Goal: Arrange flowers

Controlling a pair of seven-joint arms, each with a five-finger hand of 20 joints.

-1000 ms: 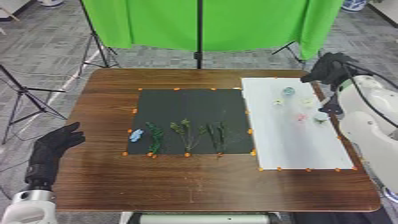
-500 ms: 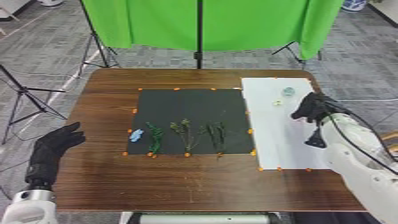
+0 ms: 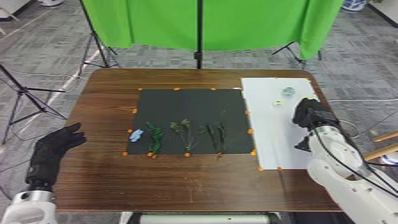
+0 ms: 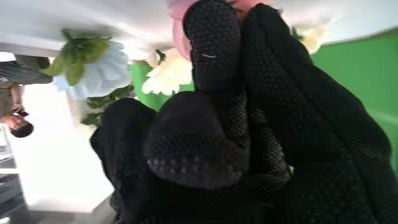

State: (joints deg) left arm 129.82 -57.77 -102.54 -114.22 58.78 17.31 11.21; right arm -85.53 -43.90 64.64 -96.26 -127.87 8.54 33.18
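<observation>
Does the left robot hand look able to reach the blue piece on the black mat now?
Probably yes: nothing stands between the left robot hand and the blue piece, at left on the mat.

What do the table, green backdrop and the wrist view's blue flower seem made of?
Table: wood or wood-look laminate, smooth, from its brown grain. Backdrop: probably matte fabric, given its folds. Blue flower: perhaps thin matte cloth, by its soft petals; real isn't excluded.
</observation>
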